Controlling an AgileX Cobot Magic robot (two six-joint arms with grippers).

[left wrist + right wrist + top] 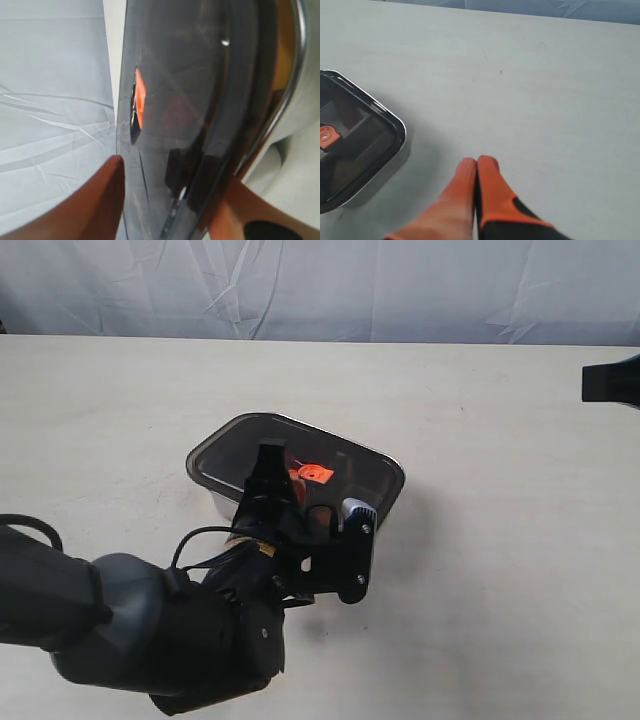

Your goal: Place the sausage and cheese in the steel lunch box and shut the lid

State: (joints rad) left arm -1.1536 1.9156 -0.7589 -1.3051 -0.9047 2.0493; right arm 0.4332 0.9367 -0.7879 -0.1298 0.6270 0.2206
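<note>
The dark smoky lid (300, 455) with its orange valve (313, 474) covers the steel lunch box (393, 490) at the table's middle. My left gripper (270, 488) is half open at the lid's near edge. In the left wrist view the lid (190, 100) passes between the two orange fingers (100, 200), with the steel rim (296, 75) behind it. The sausage and cheese are hidden under the dark lid. My right gripper (477, 161) is shut on nothing above bare table, to the right of the box (399, 142).
The right arm's black body (612, 380) shows at the far right edge. The left arm's bulky dark links (150, 630) fill the near-left corner. A pale cloth backdrop (320, 285) hangs behind the table.
</note>
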